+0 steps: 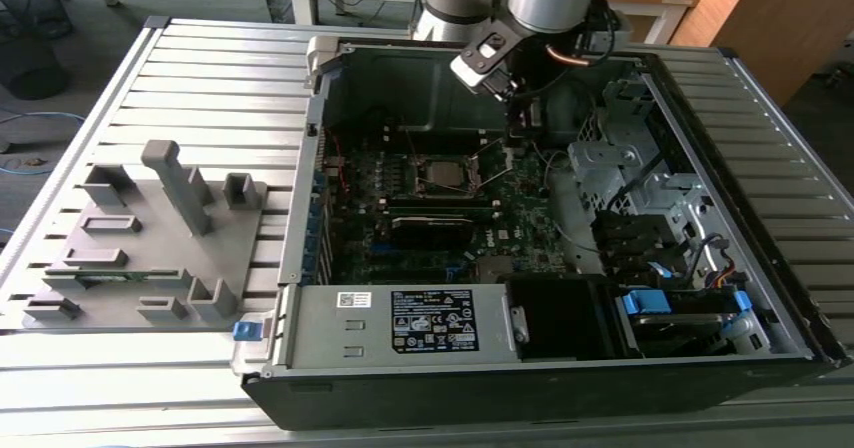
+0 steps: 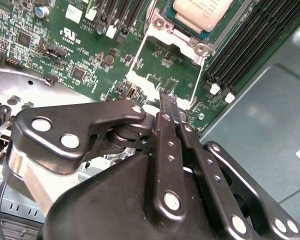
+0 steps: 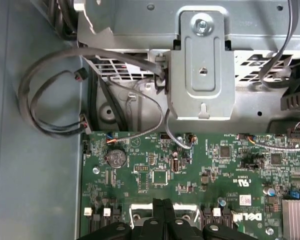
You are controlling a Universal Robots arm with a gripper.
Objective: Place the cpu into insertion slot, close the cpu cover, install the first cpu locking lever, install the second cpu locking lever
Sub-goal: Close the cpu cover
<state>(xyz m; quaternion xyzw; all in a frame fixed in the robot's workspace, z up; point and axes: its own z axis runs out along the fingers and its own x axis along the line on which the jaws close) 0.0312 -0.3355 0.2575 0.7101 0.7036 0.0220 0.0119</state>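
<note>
Cpu [image 2: 202,11], pale-topped, is seated in the insertion slot [image 1: 416,173], which lies straight ahead of my pincer [image 2: 169,102] and a little apart from it across the green motherboard [image 2: 85,55]. The cpu cover [image 2: 187,36] looks to be standing open, swung up off the chip, its silvery frame edge turned toward me, though I take that as a reading, not a certainty.

My pincer is closed, the two black fingers [image 2: 165,130] pressed side by side with no gap I can find. From the near corners of the socket the two thin sides of the open cover run back toward me, their long axes pointing nearly at my fingertips. The cover's pale end bar joins them, right by my tips. I judge the side lying toward the long black memory slots [image 2: 250,47] to be slightly the closer.

In the second wrist view the far part of the chip is cut off. I cannot tell whether either lever is hooked under its catch. My own fingers hide whether they are touching the cover or the board beneath.
</note>
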